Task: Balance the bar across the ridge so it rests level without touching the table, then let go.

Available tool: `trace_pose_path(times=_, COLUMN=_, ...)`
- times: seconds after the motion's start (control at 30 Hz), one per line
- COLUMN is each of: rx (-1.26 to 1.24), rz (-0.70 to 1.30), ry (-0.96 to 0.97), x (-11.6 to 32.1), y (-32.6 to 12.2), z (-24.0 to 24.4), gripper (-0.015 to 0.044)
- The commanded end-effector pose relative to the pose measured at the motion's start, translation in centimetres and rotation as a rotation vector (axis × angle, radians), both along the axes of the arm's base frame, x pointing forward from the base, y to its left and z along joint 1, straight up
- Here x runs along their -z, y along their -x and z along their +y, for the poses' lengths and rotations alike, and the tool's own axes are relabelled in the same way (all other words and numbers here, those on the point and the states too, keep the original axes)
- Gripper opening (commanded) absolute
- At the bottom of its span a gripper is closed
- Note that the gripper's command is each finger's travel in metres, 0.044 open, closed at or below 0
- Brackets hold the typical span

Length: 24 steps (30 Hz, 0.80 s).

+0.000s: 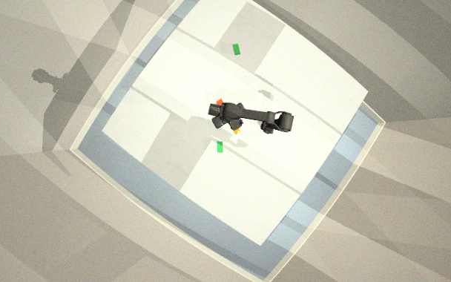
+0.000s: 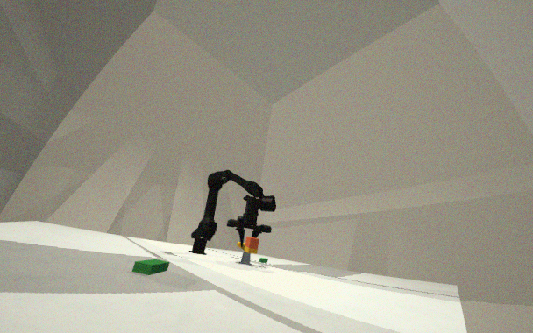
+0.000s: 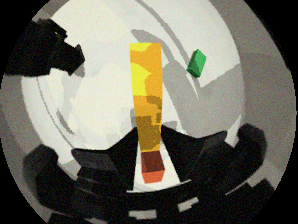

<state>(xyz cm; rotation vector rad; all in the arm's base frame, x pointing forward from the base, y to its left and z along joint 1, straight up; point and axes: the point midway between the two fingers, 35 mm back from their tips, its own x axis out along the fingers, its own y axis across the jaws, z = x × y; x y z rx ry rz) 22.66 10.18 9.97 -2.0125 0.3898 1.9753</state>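
Note:
The yellow bar (image 1: pixel 236 131) (image 2: pixel 251 251) (image 3: pixel 146 75) carries an orange-red block (image 1: pixel 219 102) (image 2: pixel 252 242) (image 3: pixel 153 177) at one end. My gripper (image 2: pixel 248 244) (image 3: pixel 148 128) is shut on the bar, nearer the block end than the plain yellow end. In the exterior view the grey ridge (image 2: pixel 245 258) stands on the table directly under the bar. The bar looks close to level and clear of the table, at the height of the ridge's top. Whether it touches the ridge cannot be told. The arm hides the bar's middle and the ridge in the top view.
One green block (image 1: pixel 219 147) (image 2: pixel 263 260) (image 3: pixel 197 63) lies on the table near the bar's plain end. Another green block (image 1: pixel 236 49) (image 2: pixel 151 266) lies farther off, beyond the orange-red end. The arm's base (image 1: pixel 286 122) (image 2: pixel 199 245) stands to one side of the ridge.

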Motion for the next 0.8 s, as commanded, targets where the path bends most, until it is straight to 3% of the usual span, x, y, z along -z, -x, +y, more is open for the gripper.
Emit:
trace_pose_path(times=0.0, rx=-0.003, rz=-0.002, ry=0.002, x=0.04, y=-0.05, z=-0.03, gripper=0.0)
trace_pose_path(times=0.77, rx=-0.003, rz=-0.002, ry=0.002, x=0.23, y=-0.06, z=-0.04, gripper=0.0)
